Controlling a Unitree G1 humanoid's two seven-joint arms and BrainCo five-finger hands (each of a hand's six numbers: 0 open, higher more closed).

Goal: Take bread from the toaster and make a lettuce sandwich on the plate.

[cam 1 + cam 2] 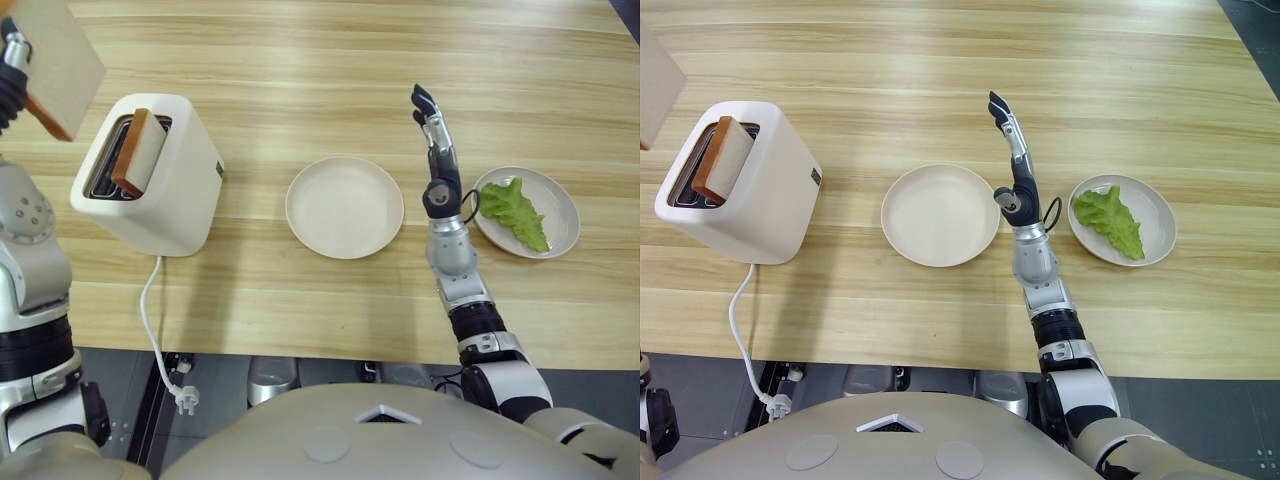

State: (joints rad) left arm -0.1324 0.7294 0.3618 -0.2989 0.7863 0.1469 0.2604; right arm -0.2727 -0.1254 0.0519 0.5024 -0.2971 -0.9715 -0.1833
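Your left hand [10,70] grips one bread slice [60,55] raised left of the toaster [170,195]; it is likely light, stiff and crumbly, so pinch its edges gently; the second slice [140,150] stands in the slot; your right hand [440,165] holds its fingers [424,100] straight and empty beside the plate [345,210].

left robot hand [11,72] raised gripping bread [62,52]; right robot hand [437,152] extended flat.

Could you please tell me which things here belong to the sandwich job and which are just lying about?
Job: toaster, toaster slice, held slice, empty plate, lettuce, lettuce dish.
Lying about: unplugged power cord.
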